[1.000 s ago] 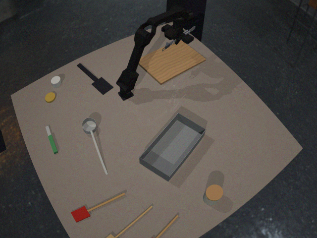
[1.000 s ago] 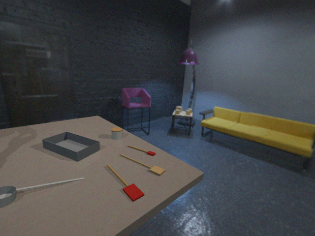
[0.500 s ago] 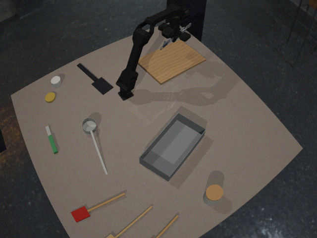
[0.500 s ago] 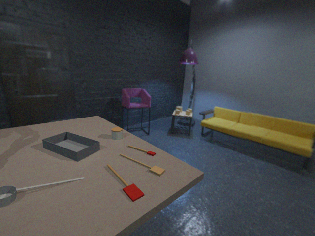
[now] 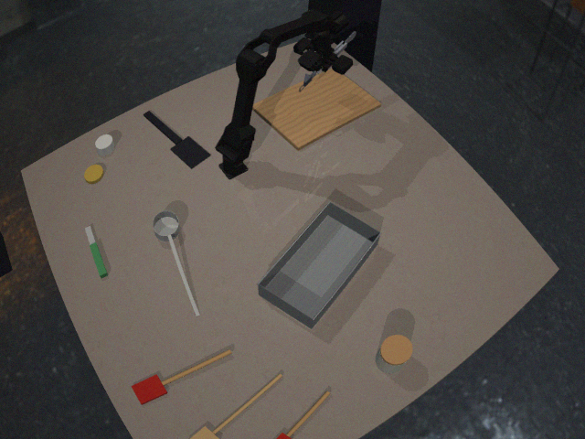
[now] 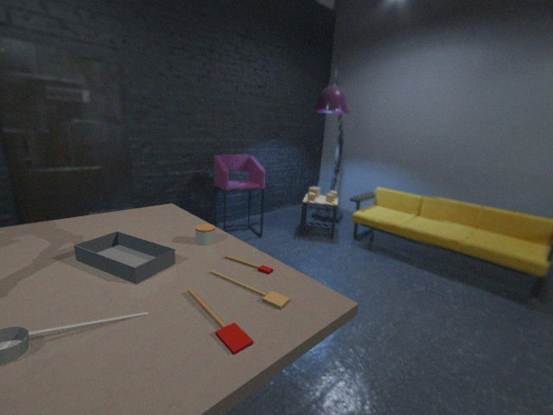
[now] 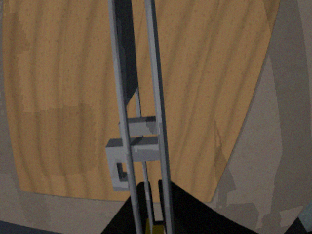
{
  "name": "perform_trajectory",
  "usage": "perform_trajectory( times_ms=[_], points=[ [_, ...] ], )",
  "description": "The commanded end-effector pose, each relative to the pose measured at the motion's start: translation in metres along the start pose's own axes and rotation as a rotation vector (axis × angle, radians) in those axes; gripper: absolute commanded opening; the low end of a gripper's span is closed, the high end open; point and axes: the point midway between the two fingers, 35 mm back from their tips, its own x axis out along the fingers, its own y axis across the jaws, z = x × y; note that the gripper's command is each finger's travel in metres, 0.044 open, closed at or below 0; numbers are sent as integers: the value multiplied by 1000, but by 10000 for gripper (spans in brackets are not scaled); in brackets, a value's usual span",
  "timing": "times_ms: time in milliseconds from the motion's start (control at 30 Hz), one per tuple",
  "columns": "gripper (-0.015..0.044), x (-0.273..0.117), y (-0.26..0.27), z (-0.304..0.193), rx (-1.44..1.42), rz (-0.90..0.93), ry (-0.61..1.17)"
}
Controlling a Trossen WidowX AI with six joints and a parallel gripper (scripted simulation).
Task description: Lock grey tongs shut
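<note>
My black two-fingered claw (image 5: pixel 325 63) (image 7: pixel 155 190) is closed on the slim grey metal tongs (image 5: pixel 341 47) (image 7: pixel 161 97), gripping them above the rectangular wooden board (image 5: pixel 316 111) (image 7: pixel 195 97) with its wavy grain. From the top I see the tongs poke out on both sides of me, one end over the board and the other toward the counter's far edge. At my wrist, their two long arms run close together, nearly side by side, with a narrow gap between them and a grey block-like fitting (image 7: pixel 141 148) across them. Whether the lock inside has caught, I cannot tell.

The grey rectangular roasting tin (image 5: pixel 325 255) (image 6: pixel 124 257) sits on the pale brown counter (image 5: pixel 453 245) (image 6: pixel 111 375), well apart from the board, and I see no tongs across it. Near my base lies a black spatula with a square blade (image 5: pixel 190 152), and beyond the tin stands a pale round jar with an orange lid (image 5: pixel 396 350) (image 6: pixel 205 235).
</note>
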Motion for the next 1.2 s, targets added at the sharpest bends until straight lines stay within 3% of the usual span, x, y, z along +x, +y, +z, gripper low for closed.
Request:
perform_trajectory(
  times_ms=[0,1167],
  points=[
    [-150,-2,0,-3,6,-5,77],
    [-150,-3,1,5,10,-7,577]
  ],
)
